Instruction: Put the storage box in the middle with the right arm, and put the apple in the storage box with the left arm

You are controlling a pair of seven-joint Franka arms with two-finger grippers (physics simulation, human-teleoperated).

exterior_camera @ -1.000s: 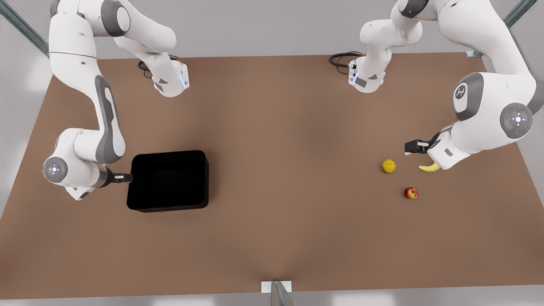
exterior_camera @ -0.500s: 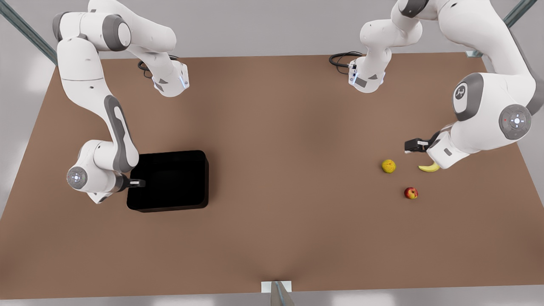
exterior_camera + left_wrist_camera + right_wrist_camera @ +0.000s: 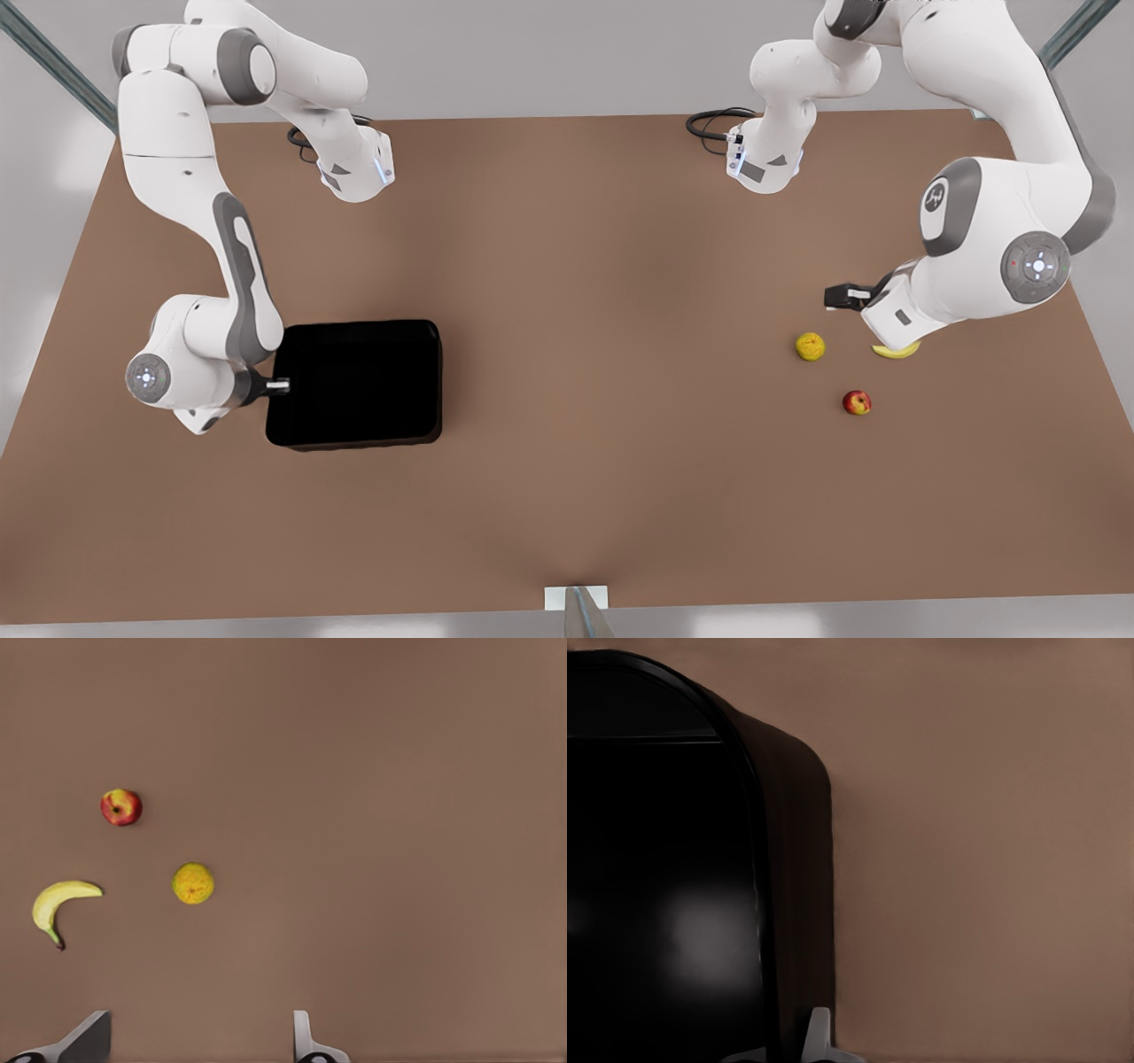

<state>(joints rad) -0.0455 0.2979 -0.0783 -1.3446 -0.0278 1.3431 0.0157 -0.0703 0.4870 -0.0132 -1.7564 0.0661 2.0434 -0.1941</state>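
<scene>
The glossy black storage box (image 3: 354, 385) sits at the front view's left; in the right wrist view its wall (image 3: 793, 886) runs right beside my light fingertip (image 3: 819, 1035). My right gripper (image 3: 276, 385) grips the box's outer-left wall, one finger outside, the other hidden inside the dark bin. The red apple (image 3: 856, 402) lies on the table at the front view's right, and in the left wrist view the apple (image 3: 120, 806) is ahead of my fingers. My left gripper (image 3: 839, 297) hovers open above the table beyond the fruits, its gripper (image 3: 197, 1045) holding nothing.
A bumpy yellow-green fruit (image 3: 809, 346) and a banana (image 3: 895, 352) lie close to the apple, the banana partly under my left wrist. Both arm bases (image 3: 354, 168) stand at the table's far edge. Bare brown tabletop (image 3: 602, 354) spans the middle.
My right gripper closed in on the box's left wall, and the box has shifted a little toward the front view's right and near edge. My left arm drifted slightly toward the front view's left.
</scene>
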